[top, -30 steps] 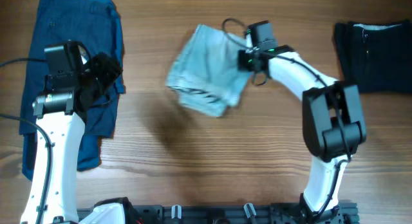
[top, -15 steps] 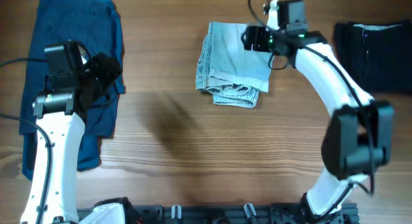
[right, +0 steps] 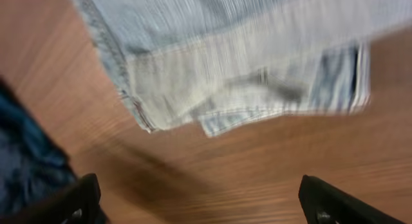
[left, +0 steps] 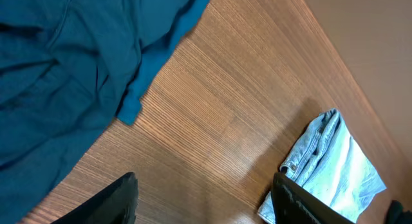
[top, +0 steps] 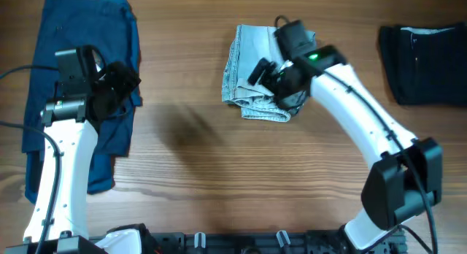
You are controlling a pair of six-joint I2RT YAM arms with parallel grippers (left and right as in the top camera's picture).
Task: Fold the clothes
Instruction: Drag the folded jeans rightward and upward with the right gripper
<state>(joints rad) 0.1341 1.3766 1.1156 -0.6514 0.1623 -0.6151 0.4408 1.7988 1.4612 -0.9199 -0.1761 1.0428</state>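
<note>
One pair of pale denim shorts (top: 252,64) lies folded far-centre on the surface (top: 219,174), with the right end effector (top: 268,80) just over it, released and empty. The left end effector (top: 115,85), likewise released, hangs above the blue garment (top: 87,35) at left; a dark navy garment (top: 427,57) lies far right.

The left arm (top: 62,159) and right arm (top: 357,112) have white tubular links and black joints, the left pincer (top: 124,83) and right pincer (top: 271,85) are black, thin black cables (top: 279,22) loop behind each, and a green light (top: 314,57) glows behind the right pincer.
</note>
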